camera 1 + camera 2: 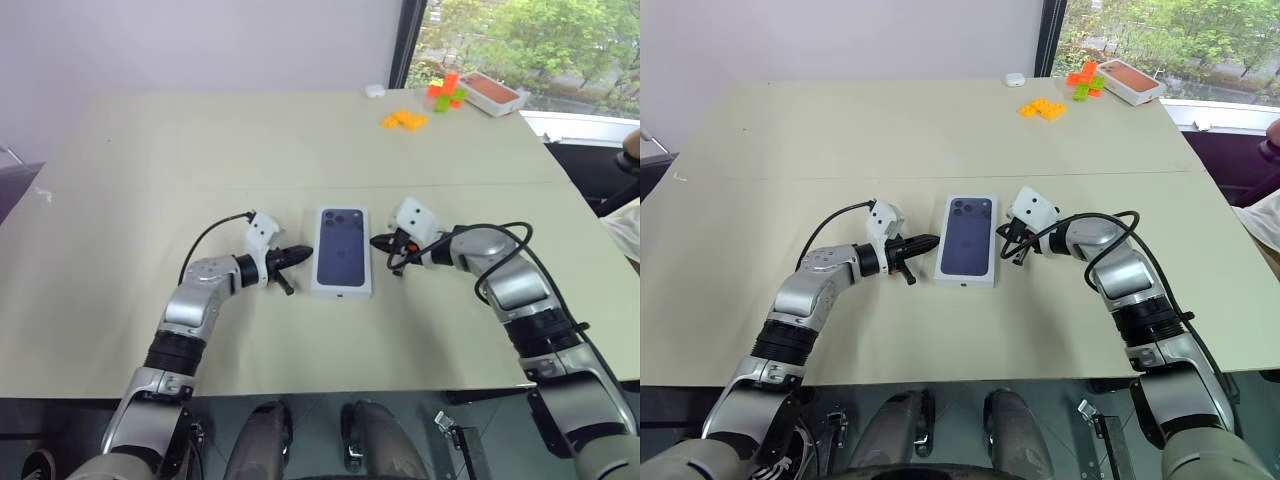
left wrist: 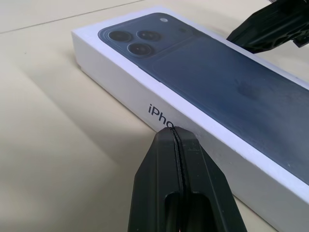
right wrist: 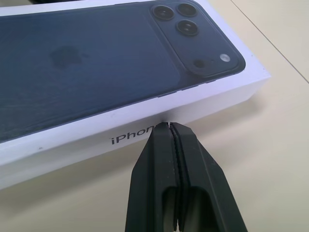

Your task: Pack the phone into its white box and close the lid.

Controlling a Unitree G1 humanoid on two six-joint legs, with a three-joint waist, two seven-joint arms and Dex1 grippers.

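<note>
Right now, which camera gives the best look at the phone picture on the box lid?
The right wrist view: the lid shows its dark blue phone picture with the three lenses large, just past the shut right tool. The left wrist view shows it obliquely and cropped. Both eye views show the whole lid, closed, from above, but small.

Head stereo pair high over the table [image 1: 120,180]; wrist views close, facing opposite sides of the lid [image 2: 203,92].

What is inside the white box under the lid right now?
Nothing inside shows: the lid, phone picture facing up, sits fully down over the white box. Whether the phone is in there cannot be seen. Both shut tools press its long sides.
</note>
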